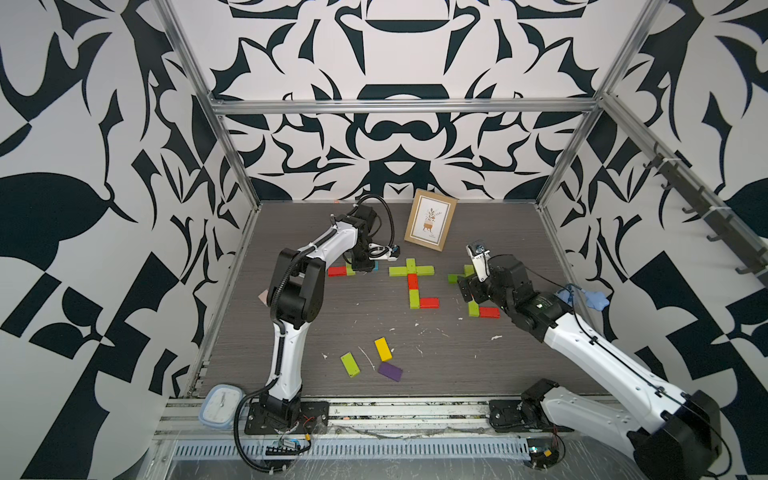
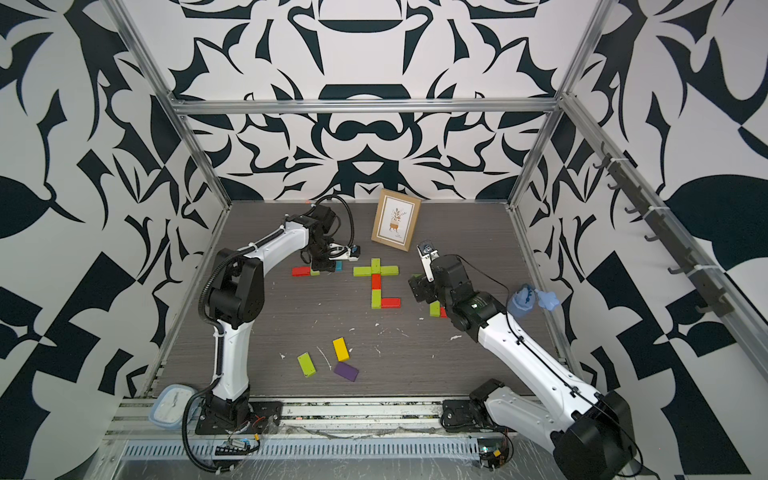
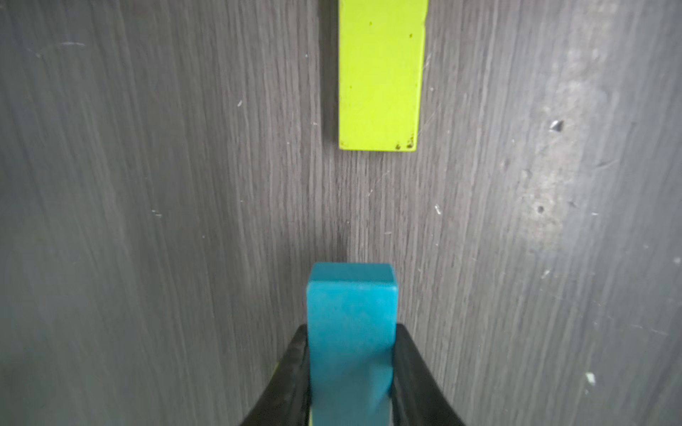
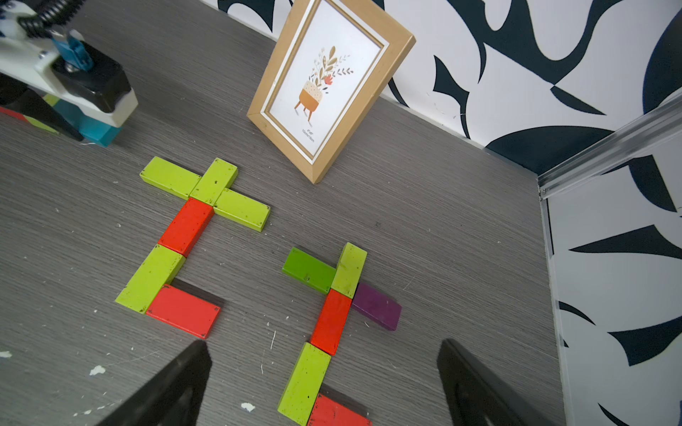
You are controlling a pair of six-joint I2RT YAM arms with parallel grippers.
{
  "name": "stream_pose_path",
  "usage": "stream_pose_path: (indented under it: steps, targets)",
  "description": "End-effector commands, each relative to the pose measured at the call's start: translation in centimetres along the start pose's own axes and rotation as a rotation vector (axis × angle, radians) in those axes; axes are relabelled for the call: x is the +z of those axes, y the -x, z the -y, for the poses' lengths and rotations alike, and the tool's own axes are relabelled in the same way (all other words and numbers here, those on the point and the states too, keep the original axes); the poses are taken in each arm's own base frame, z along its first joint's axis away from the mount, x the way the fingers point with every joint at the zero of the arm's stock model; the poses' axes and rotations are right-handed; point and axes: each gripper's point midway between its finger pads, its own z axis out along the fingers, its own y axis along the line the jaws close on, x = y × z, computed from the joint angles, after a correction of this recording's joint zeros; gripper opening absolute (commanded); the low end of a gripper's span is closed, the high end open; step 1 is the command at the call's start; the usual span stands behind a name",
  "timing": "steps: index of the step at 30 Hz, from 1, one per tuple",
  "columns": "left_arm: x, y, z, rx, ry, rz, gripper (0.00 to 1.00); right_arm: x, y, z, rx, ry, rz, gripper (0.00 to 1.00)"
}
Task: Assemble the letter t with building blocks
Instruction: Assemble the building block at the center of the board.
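Observation:
My left gripper (image 3: 350,330) is shut on a blue block (image 3: 352,302), held low over the table next to a red block (image 1: 337,271) and a lime block (image 1: 350,272). Just ahead of it lies another lime block (image 3: 380,73). A finished t (image 1: 412,286) of lime and red blocks sits mid-table. To its right is a second t (image 4: 334,317) of green, lime, red and purple blocks. My right gripper (image 4: 324,348) hovers open above that second t, hiding part of it in both top views.
A wooden picture frame (image 1: 430,219) leans at the back. Loose lime (image 1: 350,364), yellow (image 1: 383,349) and purple (image 1: 390,371) blocks lie near the front. A lidded container (image 1: 220,405) sits at the front left corner. White specks dot the table (image 1: 332,332).

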Motion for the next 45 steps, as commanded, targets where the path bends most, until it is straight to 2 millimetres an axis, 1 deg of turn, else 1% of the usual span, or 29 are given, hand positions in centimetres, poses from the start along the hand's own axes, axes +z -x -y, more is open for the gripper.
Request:
stream_pose_path:
  steps: [1, 4, 7, 8, 12, 23, 35, 45]
  targets:
    - [0.4, -0.3, 0.2, -0.006, -0.035, 0.02, 0.0, -0.4, 0.4, 0.4, 0.015, -0.012, 0.024, 0.99]
    - [0.4, -0.6, -0.3, -0.022, -0.02, 0.022, 0.0, -0.4, 0.5, 0.3, 0.016, -0.01, 0.026, 0.99]
    - [0.7, -1.1, -0.2, -0.039, -0.027, 0.017, 0.0, -0.4, 0.5, 0.3, 0.014, -0.008, 0.026, 0.99]
    - [0.8, -1.1, -0.8, -0.041, -0.003, 0.023, 0.01, -0.4, 0.4, 0.3, 0.014, -0.008, 0.025, 0.99]
    - [1.2, -1.5, -0.8, -0.052, -0.003, 0.021, 0.02, -0.4, 0.5, 0.3, 0.015, -0.009, 0.027, 0.99]
    - [2.3, -1.8, -0.6, -0.07, -0.016, 0.022, 0.04, -0.4, 0.5, 0.3, 0.015, -0.009, 0.027, 0.99]
    - [2.7, -2.8, -0.2, -0.091, -0.027, 0.018, 0.05, -0.4, 0.5, 0.2, 0.015, -0.007, 0.028, 0.99]
    - [3.3, -3.1, 0.5, -0.089, -0.05, 0.014, 0.08, -0.4, 0.5, 0.3, 0.016, -0.007, 0.028, 0.99]
